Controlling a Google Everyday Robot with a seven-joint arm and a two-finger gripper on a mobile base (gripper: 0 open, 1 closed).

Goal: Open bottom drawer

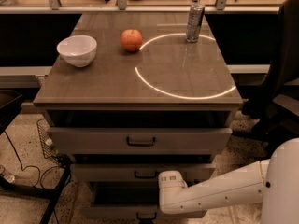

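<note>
The bottom drawer [112, 212] sits lowest under the bench [140, 85], its front pulled forward with the dark interior showing above it. The gripper [167, 195] sits low, just right of the drawer's loop handle [146, 216] — whether it grips anything I cannot tell.

The table top [187, 73] looks like smooth brown laminate, semi-gloss, with a bright ring reflected in it. At 10 o'clock on it the bowl [76, 50] is glossy white and looks ceramic. The apple [131, 39] has smooth, faintly shiny skin. At 1 o'clock the can [195, 22] is bright metal. The bottom drawer [114, 213] has a matt grey-beige front. At 6 o'clock the gripper [163, 205], at that drawer, ends a smooth, satin-white plastic arm [219, 190]. The floor [28, 209] is speckled stone.
</note>
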